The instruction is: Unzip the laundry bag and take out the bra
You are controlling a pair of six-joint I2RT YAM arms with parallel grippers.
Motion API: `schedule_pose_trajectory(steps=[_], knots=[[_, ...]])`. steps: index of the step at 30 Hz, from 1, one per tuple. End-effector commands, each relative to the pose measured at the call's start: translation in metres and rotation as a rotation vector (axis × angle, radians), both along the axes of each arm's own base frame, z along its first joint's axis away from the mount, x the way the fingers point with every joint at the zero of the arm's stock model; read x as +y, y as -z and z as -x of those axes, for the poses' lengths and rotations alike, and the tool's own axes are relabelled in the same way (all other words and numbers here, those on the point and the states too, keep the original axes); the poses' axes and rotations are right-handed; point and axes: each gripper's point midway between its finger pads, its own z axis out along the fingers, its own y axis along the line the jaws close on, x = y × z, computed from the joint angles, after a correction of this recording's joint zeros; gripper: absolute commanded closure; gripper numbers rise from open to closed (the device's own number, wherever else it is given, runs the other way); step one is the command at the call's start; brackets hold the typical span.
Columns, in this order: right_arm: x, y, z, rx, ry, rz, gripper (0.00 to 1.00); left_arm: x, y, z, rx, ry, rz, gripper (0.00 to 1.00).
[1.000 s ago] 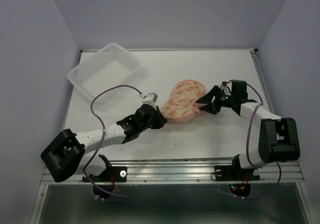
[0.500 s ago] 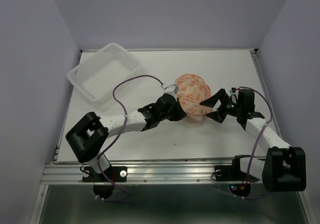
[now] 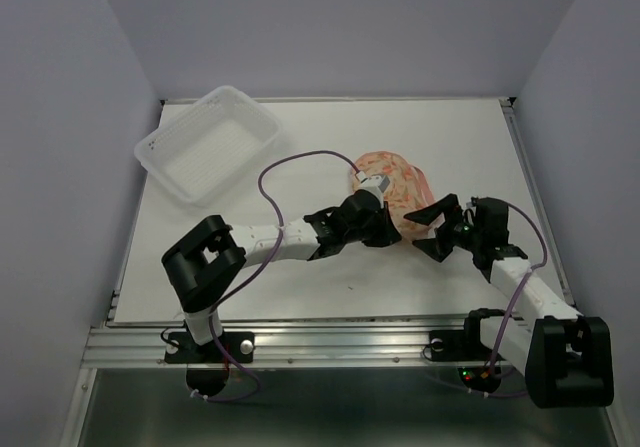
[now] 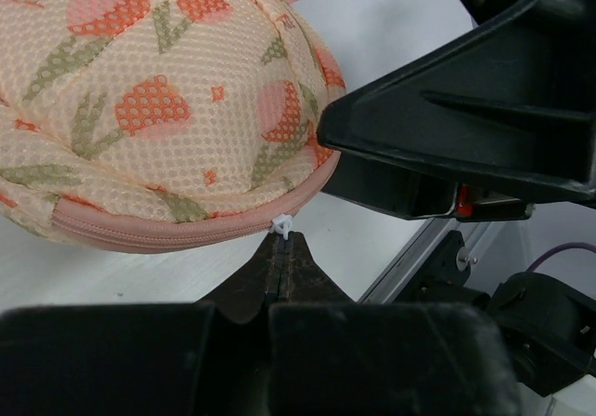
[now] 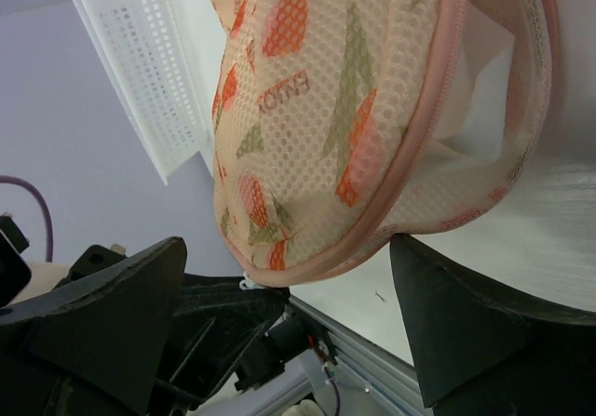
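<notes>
The laundry bag (image 3: 396,185), peach mesh with orange flower prints and pink zip edging, lies right of the table's middle. My left gripper (image 3: 386,231) is at its near edge, shut on the small white zip pull (image 4: 282,222) of the bag (image 4: 158,109). My right gripper (image 3: 430,229) stands open at the bag's right side. In the right wrist view the bag (image 5: 317,109) has its rounded end between the spread fingers (image 5: 112,314). The zip gapes on that side, and white fabric (image 5: 480,90) inside looks like the bra.
A white perforated basket (image 3: 208,149) stands at the table's back left; its side (image 5: 130,53) also shows in the right wrist view. The table's metal front rail (image 3: 340,339) runs beneath the bases of both arms. The two grippers are almost touching.
My left gripper has slid right along the bag's near edge with the zip pull, and the bag has shifted right. The right gripper has opened wide and drawn back toward the front.
</notes>
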Motion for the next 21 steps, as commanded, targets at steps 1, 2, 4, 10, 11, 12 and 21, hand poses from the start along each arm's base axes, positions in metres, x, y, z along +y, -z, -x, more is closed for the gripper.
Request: schedule_pose_trajectory(steps=[1,2,4,10,11,12,21], knots=[[0.002,-0.009,-0.014,-0.042,0.037,-0.033,0.05,-0.015,-0.037,-0.003,-0.049,0.012,0.084,1.00],[0.005,-0.009,-0.013,-0.038,0.024,-0.038,0.05,-0.015,-0.039,-0.004,-0.053,0.008,0.085,1.00],[0.010,-0.010,-0.011,-0.029,0.005,-0.050,0.05,-0.013,-0.039,-0.009,-0.068,-0.010,0.068,1.00],[0.013,-0.017,-0.008,-0.031,-0.002,-0.068,0.02,-0.014,-0.037,-0.028,-0.103,-0.072,0.019,1.00],[0.014,-0.021,-0.009,-0.040,-0.007,-0.069,0.02,-0.016,-0.035,-0.029,-0.104,-0.074,0.013,1.00],[0.014,-0.021,-0.008,-0.035,-0.007,-0.067,0.01,-0.018,-0.034,-0.031,-0.107,-0.080,0.008,1.00],[0.009,-0.012,-0.011,-0.017,0.035,-0.054,0.02,-0.021,-0.040,-0.032,-0.103,-0.080,0.028,1.00]])
